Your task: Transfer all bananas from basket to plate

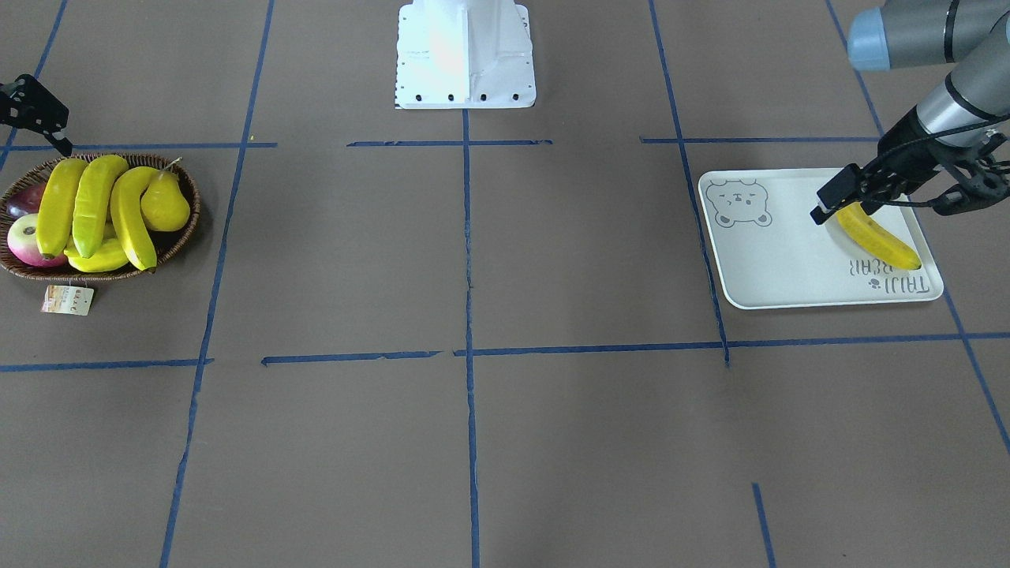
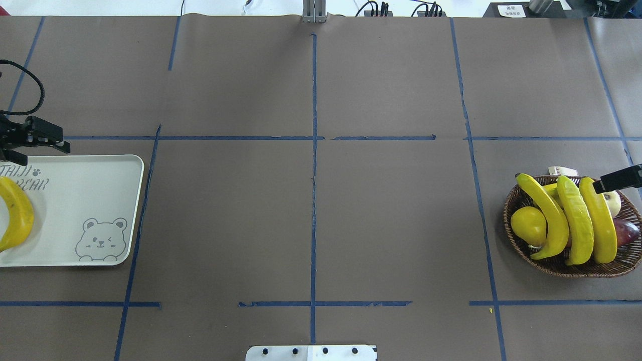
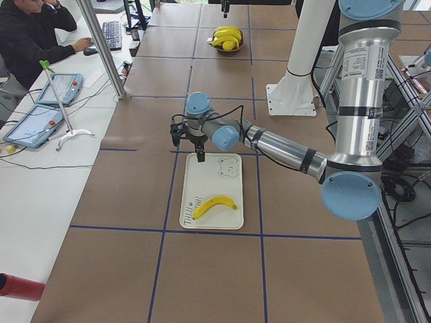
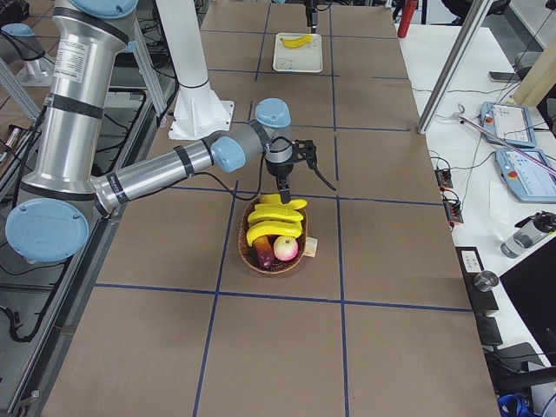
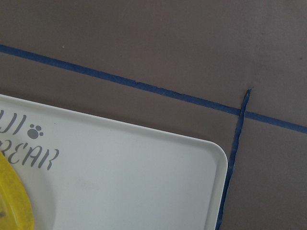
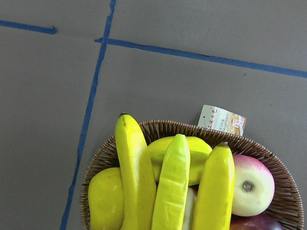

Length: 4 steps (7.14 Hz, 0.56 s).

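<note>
The brown wicker basket [image 2: 516, 235] on my right holds four bananas [image 2: 549, 220], one half buried [image 6: 192, 153], beside a pear [image 2: 527, 225]. My right gripper [image 2: 609, 183] hovers open and empty above the basket's tag end, clear of the fruit. The off-white bear plate [image 2: 90, 200] lies on my left with one banana [image 1: 876, 237] flat on it near the lettering. My left gripper [image 2: 64, 140] hangs open and empty above the plate's far edge, apart from that banana [image 5: 12, 201].
Two apples [image 6: 252, 184] lie in the basket next to the bananas. A paper tag [image 1: 68, 300] lies on the table by the basket. Blue tape lines cross the brown table. The robot's white base [image 1: 465, 55] stands at the table's near middle. An operator sits at a side desk [image 3: 34, 33].
</note>
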### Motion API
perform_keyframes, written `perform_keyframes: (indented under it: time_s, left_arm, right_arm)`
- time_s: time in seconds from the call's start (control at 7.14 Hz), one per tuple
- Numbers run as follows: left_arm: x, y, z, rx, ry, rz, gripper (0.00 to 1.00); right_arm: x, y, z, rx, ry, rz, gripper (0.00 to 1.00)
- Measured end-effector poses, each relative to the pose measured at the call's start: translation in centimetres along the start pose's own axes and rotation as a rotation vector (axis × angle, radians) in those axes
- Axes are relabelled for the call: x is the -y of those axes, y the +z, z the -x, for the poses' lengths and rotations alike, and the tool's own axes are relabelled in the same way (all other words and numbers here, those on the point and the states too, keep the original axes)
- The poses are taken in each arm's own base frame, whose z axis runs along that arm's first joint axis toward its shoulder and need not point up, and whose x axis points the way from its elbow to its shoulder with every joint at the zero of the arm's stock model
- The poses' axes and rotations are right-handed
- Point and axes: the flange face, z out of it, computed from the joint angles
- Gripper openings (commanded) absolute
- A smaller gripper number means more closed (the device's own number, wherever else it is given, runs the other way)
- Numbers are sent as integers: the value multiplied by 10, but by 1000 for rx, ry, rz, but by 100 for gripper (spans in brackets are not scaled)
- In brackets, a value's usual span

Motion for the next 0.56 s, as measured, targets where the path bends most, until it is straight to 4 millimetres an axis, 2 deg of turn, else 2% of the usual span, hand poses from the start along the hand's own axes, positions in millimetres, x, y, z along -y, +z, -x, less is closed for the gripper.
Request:
perform_keyframes:
  time_s: [0.14, 0.28, 0.42, 0.56]
  left_arm:
    - [-5, 9, -12, 8, -9, -2, 99]
    - [-9, 14, -22, 13, -16, -9, 99]
    - [-11, 16, -27, 13, -18, -12, 99]
    - [-12, 17, -29, 13, -18, -14, 99]
  right_arm:
    - [-7, 11, 7, 6, 4, 23, 81]
    - [-12, 23, 19, 12, 24, 51, 75]
    - [-15, 35, 25, 11, 46, 77, 73]
    - [-17, 48, 22, 1, 66, 104, 71]
